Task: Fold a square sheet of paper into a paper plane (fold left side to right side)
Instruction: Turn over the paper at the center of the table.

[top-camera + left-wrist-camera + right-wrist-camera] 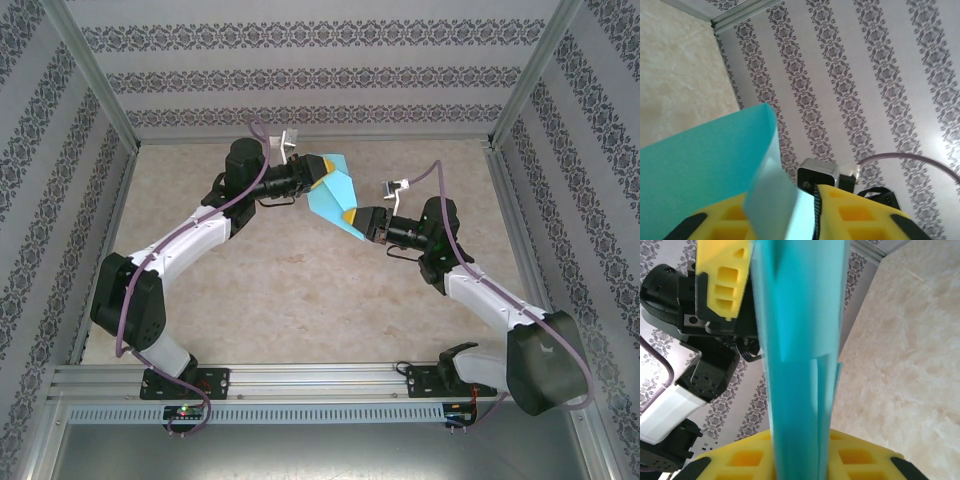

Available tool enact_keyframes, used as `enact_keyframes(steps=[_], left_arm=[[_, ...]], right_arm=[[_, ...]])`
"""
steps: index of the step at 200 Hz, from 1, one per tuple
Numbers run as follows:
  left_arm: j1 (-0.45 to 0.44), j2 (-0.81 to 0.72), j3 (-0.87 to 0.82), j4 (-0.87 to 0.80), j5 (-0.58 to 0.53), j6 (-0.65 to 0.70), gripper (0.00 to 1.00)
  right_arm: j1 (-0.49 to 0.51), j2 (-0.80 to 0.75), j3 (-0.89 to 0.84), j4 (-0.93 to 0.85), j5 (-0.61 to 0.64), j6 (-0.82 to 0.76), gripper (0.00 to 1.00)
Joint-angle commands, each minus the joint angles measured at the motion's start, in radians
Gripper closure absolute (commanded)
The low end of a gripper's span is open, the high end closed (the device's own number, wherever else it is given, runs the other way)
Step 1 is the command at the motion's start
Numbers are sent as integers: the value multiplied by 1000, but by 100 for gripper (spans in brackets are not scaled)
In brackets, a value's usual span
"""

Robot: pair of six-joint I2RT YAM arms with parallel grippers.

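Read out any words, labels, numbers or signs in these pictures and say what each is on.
No readable text anywhere.
The turquoise paper is plain, unprinted.
The yellow fingers carry no markings.
The wallpaper has an ornamental pattern only, no letters.
The small boards at the arm bases are too small to read.

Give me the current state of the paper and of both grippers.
turquoise paper: folded into layers, pinched at opposite ends, apparently lifted off the table.
left gripper: fingers shut on the paper's far end.
right gripper: fingers shut on the paper's near end.
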Motion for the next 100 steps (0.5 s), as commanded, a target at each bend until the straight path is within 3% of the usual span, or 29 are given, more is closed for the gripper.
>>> enact_keyframes(steps=[1,20,60,83,100], left_arm=[[9,-35,-5,-78,4,95,59],[18,-82,-28,-177,-39,168,49],[75,-252,-138,-320,-141,262,35],[83,-377,-145,-511,-270,382,31],[83,-461,-144,-640,-377,458,30]], right_arm=[[-1,-40,38,-122,10,-109,80],[7,-64,63,-267,32,-202,85],[30,-103,158,-670,149,-480,86],[86,-82,265,-980,327,-703,86],[159,-48,359,-1169,524,-839,86]])
